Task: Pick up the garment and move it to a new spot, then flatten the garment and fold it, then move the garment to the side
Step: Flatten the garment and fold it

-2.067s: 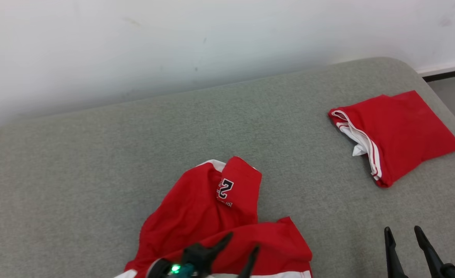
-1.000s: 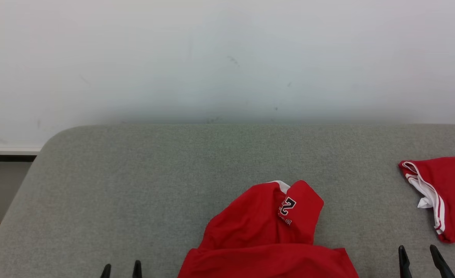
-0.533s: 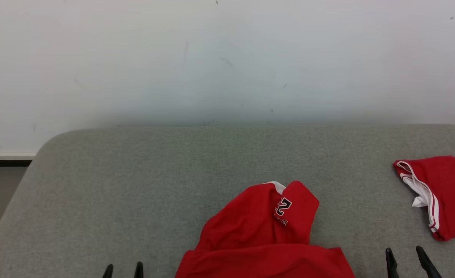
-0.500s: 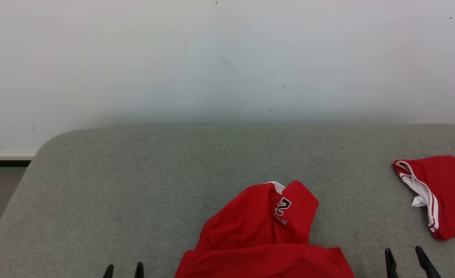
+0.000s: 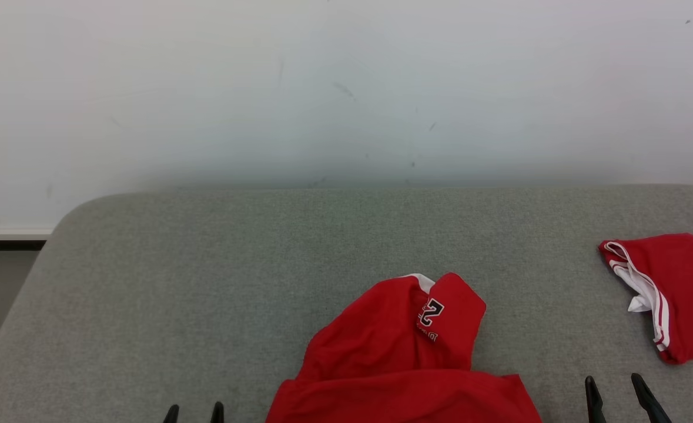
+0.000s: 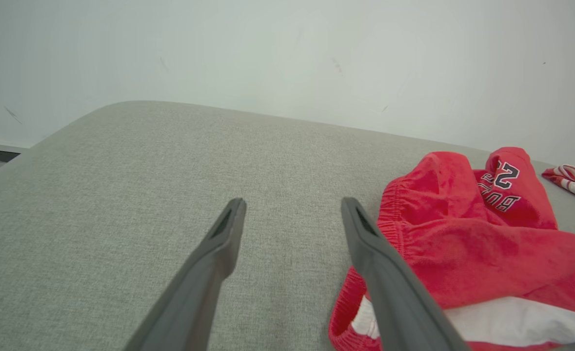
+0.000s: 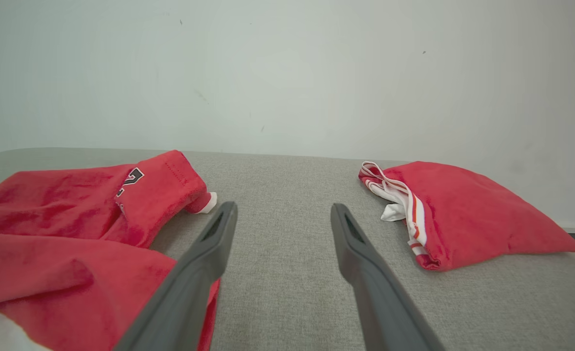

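So the crumpled bright red jersey garment (image 5: pixel 393 358) with the black-and-white number print sits bunched at 6 o'clock on the grey fabric-covered worktop (image 5: pixel 205 282), right at the near edge. A folded red white-striped piece (image 5: pixel 684 288) lies at 3 o'clock, well apart. The left gripper (image 5: pixel 194 413) at 7 o'clock and the right gripper (image 5: pixel 613 392) at 5 o'clock flank the heap, fingers spread wide, holding nothing. Looks like pick-up hasn't started. Next, I'd guess: pinch a raised fold and lift it toward free space around 10 o'clock.
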`<state>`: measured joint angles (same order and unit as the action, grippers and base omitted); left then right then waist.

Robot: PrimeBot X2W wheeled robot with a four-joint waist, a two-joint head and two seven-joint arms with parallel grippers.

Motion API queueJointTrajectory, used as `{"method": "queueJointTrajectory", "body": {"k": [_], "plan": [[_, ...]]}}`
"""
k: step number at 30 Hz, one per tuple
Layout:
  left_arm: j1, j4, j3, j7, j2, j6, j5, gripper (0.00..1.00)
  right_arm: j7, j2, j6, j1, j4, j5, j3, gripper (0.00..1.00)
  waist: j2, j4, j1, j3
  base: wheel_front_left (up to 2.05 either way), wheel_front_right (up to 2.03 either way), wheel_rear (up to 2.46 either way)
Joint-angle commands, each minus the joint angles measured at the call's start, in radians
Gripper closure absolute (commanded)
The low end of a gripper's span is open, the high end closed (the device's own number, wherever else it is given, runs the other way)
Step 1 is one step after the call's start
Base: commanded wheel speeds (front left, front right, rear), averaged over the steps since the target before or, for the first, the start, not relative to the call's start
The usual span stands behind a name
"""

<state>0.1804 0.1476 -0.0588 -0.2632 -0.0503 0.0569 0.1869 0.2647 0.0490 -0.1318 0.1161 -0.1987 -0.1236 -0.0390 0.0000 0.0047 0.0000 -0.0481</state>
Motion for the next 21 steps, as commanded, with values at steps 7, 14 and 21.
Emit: {"method": "queueJointTrajectory", "body": {"k": [7,14,21], "plan": [[0.008,0.025,-0.011,-0.001,-0.002,0.015,0.01,0.0,-0.002,0.003,0.003,-0.005,0.011,-0.003,-0.007,0.0,0.0,0.01,0.0,0.001,0.0,0.0,0.0],[0.019,0.058,-0.071,0.07,-0.037,0.058,0.064,0.0,-0.002,0.034,0.003,0.037,0.034,0.002,0.059,0.0,0.0,0.009,0.0,0.002,0.0,0.0,0.0],[0.016,0.004,-0.149,0.221,-0.109,0.072,0.169,0.0,-0.078,0.145,0.003,0.079,-0.026,-0.061,0.237,0.0,0.0,0.008,0.0,0.024,0.0,0.0,0.0]]}}
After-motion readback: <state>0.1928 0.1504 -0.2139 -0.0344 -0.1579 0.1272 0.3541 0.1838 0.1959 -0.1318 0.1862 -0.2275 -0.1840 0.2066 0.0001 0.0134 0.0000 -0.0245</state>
